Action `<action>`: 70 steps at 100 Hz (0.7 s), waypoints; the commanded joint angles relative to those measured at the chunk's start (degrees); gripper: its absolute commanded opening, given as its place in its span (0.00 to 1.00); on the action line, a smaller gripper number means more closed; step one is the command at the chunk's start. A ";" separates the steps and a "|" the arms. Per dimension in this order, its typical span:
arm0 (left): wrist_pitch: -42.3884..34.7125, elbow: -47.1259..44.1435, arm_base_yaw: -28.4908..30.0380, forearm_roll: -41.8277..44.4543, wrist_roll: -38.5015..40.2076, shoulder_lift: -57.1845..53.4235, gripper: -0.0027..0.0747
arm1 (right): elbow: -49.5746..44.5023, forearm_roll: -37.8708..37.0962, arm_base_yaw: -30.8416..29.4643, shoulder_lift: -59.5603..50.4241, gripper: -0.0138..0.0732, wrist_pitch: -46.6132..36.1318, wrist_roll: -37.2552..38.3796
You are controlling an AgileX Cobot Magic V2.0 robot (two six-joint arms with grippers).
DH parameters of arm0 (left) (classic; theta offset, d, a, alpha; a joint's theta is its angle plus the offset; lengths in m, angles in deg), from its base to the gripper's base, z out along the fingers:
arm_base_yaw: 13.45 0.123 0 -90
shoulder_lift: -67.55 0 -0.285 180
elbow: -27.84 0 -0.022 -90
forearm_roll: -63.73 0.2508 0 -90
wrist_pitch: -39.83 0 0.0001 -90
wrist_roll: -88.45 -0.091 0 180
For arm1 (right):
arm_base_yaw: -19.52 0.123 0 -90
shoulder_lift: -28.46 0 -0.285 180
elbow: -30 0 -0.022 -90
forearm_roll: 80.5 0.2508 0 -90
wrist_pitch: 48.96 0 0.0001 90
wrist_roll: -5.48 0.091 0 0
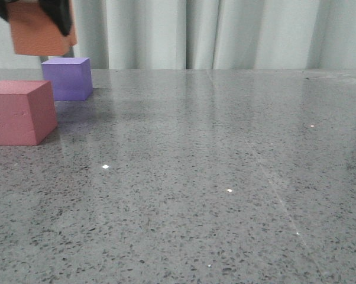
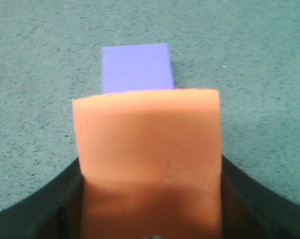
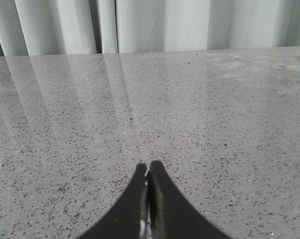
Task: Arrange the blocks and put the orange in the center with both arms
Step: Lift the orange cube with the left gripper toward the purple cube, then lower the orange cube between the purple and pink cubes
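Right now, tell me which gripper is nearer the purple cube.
Left. The left gripper holds the orange cube in the air just above the purple cube. The right gripper is shut over bare table, with no cube in its view.

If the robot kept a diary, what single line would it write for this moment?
left gripper: holding orange cube aloft | right gripper: shut, empty | purple cube, pink-red cube: on table

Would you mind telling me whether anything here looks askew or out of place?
Only the orange cube: it is off the table, held tilted in the left gripper above the purple cube. The pink-red cube sits flat.
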 commanded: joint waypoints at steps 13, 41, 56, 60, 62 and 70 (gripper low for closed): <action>-7.55 -1.07 1.67 0.76 0.18 -2.69 0.18 | 0.75 0.32 -0.27 -1.12 0.08 -5.09 -0.37; -8.87 -1.55 2.96 1.02 0.18 -1.12 0.18 | 0.75 0.32 -0.27 -1.12 0.08 -5.09 -0.37; -8.77 -1.55 3.35 0.76 0.18 0.66 0.18 | 0.75 0.32 -0.27 -1.12 0.08 -5.09 -0.37; -8.89 -1.55 3.35 0.76 0.18 1.26 0.18 | 0.75 0.32 -0.27 -1.12 0.08 -5.09 -0.37; -9.02 -1.55 3.35 0.76 0.18 1.39 0.18 | 0.75 0.32 -0.27 -1.12 0.08 -5.09 -0.37; -9.26 -1.55 3.35 0.76 0.18 2.33 0.18 | 0.75 0.32 -0.27 -1.12 0.08 -5.03 -0.37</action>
